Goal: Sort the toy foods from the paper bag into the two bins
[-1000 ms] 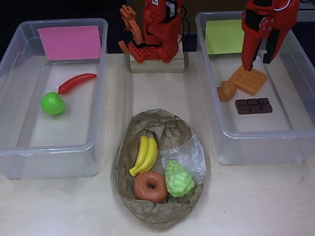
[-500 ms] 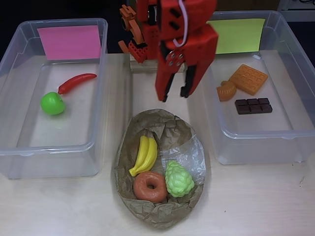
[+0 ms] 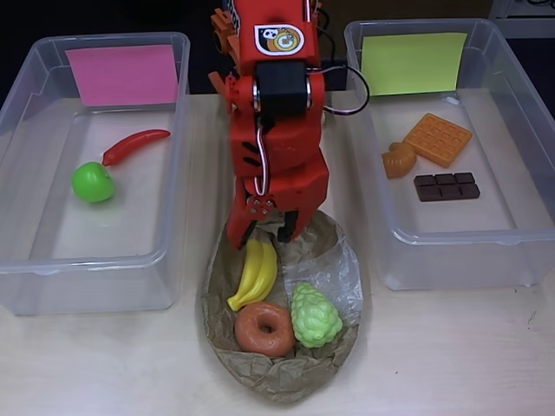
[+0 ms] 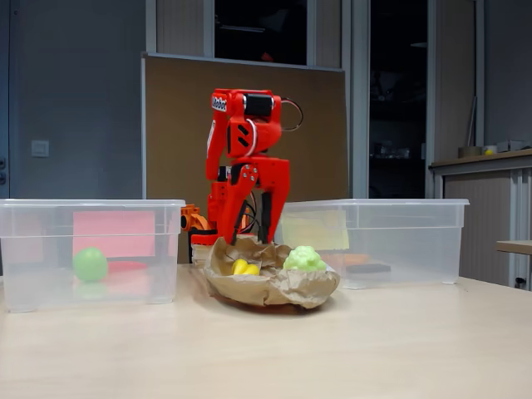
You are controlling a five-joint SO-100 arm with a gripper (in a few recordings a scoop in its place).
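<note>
Over the far rim of the paper bag (image 3: 282, 347), the red arm's end effector (image 3: 258, 232) points down with its two fingers spread apart and nothing between them; the tips stand just above the top of the yellow bananas (image 3: 255, 273). From overhead, the arm body covers the bag's upper edge and part of the worktop (image 3: 434, 355) behind it.

The bag lies at the worktop's centre and holds the bananas, a donut (image 3: 264, 329) and pale green grapes (image 3: 314, 315), with a clear plastic patch (image 3: 334, 269) beside the grapes. In the fixed view the bag's crumpled wall hides the donut entirely and shows only a sliver of the bananas (image 4: 244, 268) and the top of the grapes (image 4: 304, 258).

The left bin (image 3: 26, 260), with a pink sheet (image 3: 121, 74), contains a green apple (image 3: 92, 182) and a red chili (image 3: 135, 145), close together. The right bin (image 3: 520, 247), with a yellow-green sheet (image 3: 412, 62), contains an orange waffle (image 3: 437, 139), a croissant (image 3: 399, 160) touching it, and a brown chocolate bar (image 3: 446, 186) nearby. Through the bin walls in the fixed view, the apple (image 4: 90, 264) is clear, the chili a red blur, and the right bin's contents hard to make out.

The worktop is pale wood. Behind it stand a brown board (image 4: 174, 133), grey walls and dark windows.
</note>
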